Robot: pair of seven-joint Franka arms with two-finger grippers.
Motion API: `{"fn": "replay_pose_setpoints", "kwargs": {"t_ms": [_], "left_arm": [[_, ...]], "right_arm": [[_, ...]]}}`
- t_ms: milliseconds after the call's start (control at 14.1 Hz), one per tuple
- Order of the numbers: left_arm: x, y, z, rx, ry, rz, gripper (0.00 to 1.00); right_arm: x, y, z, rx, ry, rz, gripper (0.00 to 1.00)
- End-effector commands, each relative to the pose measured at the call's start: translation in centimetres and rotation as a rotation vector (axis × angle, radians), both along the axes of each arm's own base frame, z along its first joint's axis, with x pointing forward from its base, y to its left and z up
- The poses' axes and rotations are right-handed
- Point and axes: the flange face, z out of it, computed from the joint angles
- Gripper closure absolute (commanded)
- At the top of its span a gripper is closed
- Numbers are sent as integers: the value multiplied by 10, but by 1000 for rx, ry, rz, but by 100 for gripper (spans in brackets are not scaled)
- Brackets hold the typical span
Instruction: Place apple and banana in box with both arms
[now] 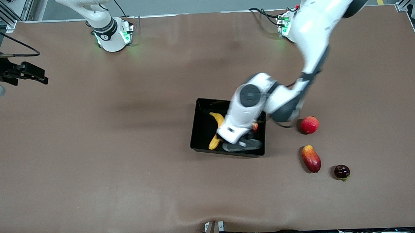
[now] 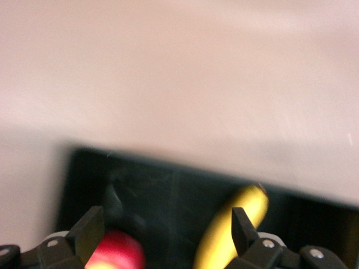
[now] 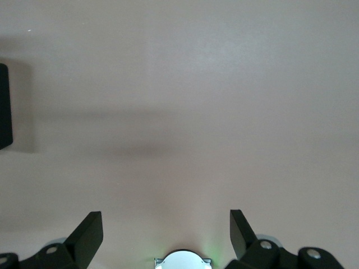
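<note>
Left hand [image 1: 244,137] hangs low over the black box [image 1: 201,125], its fingers [image 2: 90,230] spread apart with nothing clamped; the apple [image 2: 115,252] sits just below one finger, inside the box at the end toward the left arm. One banana [image 1: 216,130] lies in the box too, its long axis running from the robots' edge toward the front camera, curved, one tip close to the nearer wall. Right hand [image 3: 165,230] waits well apart at the right arm's end of the bench [image 1: 91,151], fingers spread over bare brown surface. Three other fruits rest beside the box toward the left arm's end: a round red fruit [image 1: 309,124], a red-yellow mango [image 1: 311,158], a dark fruit [image 1: 342,171].
</note>
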Motion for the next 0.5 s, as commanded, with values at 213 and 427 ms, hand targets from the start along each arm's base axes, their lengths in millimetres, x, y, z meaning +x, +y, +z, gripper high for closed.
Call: {"fn": "replay_pose_setpoints", "kwargs": {"t_ms": [213,427], "left_arm": [[55,180,90,24,-106,132,0],[43,226,136,93,-72,181,0]], "right_arm": [[-29,25,85,5,-174,54,0],[-13,17,45,7,-86,42,0]]}}
